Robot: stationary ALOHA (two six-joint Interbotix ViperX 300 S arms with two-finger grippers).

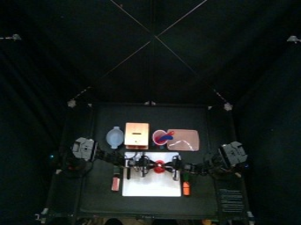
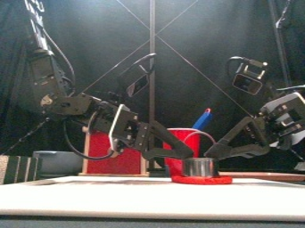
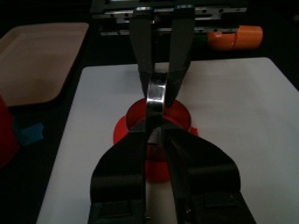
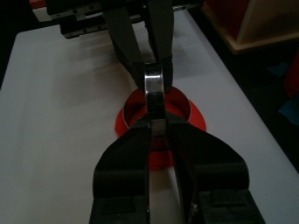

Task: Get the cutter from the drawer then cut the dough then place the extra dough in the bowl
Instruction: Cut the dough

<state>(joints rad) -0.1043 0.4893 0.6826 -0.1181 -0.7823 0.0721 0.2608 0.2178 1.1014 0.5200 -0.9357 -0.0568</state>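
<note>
— What lies under it all?
— A white cutting board (image 1: 153,189), near the front edge of the black table (image 1: 118,114).
— And behind?
— A flat pink tray (image 3: 41,48) toward the back right. A red cup (image 2: 185,142) stands at its left end, and a blue toy knife (image 2: 205,117) sticks up from the cup.
— Anything beside the board?
— An orange toy food (image 3: 233,37) just off its right edge. There's a small red thing (image 1: 115,183) off its left, too small to tell.

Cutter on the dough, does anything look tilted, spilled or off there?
Nothing stands out. The cutter stands upright on the flat red dough on the white board. The left gripper and right gripper are both shut on its handle.
</note>
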